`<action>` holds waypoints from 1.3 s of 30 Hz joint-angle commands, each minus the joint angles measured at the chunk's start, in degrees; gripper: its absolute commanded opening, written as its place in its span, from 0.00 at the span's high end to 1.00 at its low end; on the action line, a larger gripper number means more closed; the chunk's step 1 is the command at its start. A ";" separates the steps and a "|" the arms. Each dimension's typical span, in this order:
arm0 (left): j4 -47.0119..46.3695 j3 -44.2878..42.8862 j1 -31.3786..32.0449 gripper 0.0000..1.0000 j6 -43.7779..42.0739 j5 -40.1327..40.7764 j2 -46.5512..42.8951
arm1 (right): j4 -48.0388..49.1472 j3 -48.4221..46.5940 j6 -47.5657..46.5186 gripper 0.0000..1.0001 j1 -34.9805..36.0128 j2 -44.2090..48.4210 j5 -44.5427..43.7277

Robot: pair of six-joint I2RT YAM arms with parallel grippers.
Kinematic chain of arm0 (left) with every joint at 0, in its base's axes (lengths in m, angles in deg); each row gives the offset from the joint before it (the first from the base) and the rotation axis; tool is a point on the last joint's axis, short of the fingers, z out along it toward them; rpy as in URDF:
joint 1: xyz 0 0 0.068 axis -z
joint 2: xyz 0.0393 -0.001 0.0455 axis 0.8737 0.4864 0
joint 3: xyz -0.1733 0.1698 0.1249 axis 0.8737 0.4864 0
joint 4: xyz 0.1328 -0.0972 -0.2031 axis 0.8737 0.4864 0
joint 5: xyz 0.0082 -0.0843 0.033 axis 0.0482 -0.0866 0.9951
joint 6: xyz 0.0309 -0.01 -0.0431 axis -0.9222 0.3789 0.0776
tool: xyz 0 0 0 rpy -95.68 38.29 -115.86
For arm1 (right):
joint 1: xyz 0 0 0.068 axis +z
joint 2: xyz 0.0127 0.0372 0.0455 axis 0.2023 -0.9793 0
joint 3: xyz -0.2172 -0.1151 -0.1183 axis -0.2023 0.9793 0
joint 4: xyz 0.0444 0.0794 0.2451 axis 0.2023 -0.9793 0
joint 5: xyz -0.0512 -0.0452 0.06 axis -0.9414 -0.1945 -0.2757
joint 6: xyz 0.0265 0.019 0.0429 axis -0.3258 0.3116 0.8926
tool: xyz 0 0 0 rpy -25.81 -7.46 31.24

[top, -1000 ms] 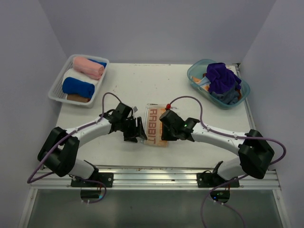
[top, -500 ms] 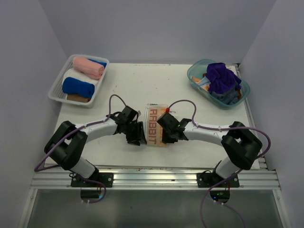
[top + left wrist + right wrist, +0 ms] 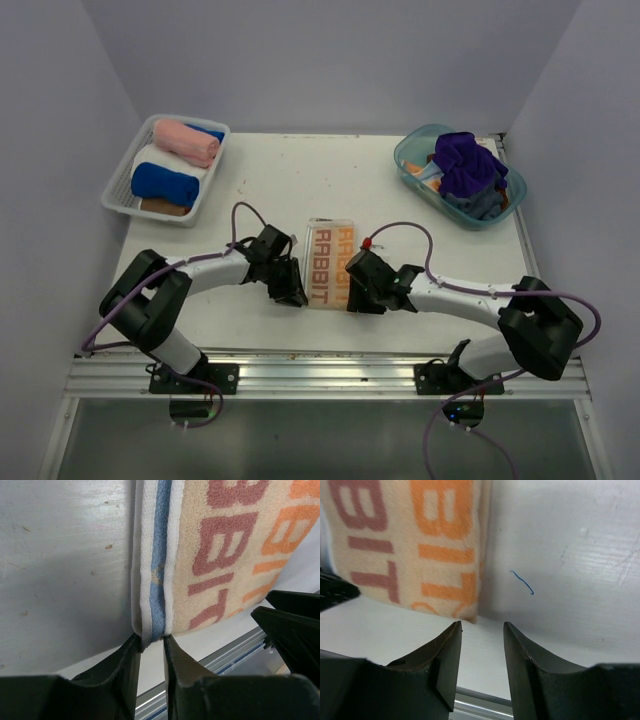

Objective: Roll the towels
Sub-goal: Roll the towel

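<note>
The folded RABBIT towel, cream with orange and red letters and a light-blue stripe, lies flat on the table between my grippers. My left gripper is shut on the towel's near-left corner; in the left wrist view the gripper pinches the striped edge of the towel. My right gripper is open and empty at the near-right corner; in the right wrist view the gripper sits just short of the corner of the towel, not touching it.
A white mesh basket at the back left holds rolled pink, white and blue towels. A clear teal tub at the back right holds a purple towel and other cloths. The table's metal front rail runs on the near side of the grippers.
My right gripper has come off the towel's right edge and moved toward me and to the right. The orange lettering it covered now shows. The left gripper has stayed on its corner.
</note>
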 commanded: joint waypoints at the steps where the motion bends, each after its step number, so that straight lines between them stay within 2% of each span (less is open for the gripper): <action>1: -2.46 0.64 0.15 0.73 0.61 -0.80 0.78 | 3.17 2.16 2.95 0.57 0.81 0.40 1.70; 5: -2.29 0.73 0.07 0.79 0.79 -0.98 0.60 | 4.68 2.25 3.30 0.58 1.43 -1.18 1.52; 12: -1.85 0.47 0.07 0.89 1.14 -1.15 -0.01 | 6.79 2.07 3.13 0.67 1.43 -3.03 0.12; 16: -2.02 0.20 0.15 0.96 1.31 -1.86 -0.02 | 6.88 2.16 3.39 0.78 1.43 -3.12 -0.85; 17: -1.94 0.11 0.15 1.00 1.31 -2.21 -0.02 | 6.79 2.16 3.39 0.84 1.43 -2.68 -1.11; 20: -1.41 -0.59 0.15 1.00 1.31 -2.82 -0.36 | 5.83 1.72 3.04 0.96 1.51 -1.28 -1.55; 22: -0.80 -1.03 0.07 1.00 1.66 -3.00 -1.33 | 4.43 1.37 2.86 1.00 1.43 -0.13 -1.90; 32: 6.06 -8.40 -0.37 1.00 1.75 -3.52 -2.83 | -2.08 -4.77 0.14 1.00 1.34 2.69 -4.54; 39: 6.59 -10.69 -4.67 1.00 1.75 -7.48 -1.78 | -4.37 -9.52 -2.23 1.00 -0.94 0.49 -4.89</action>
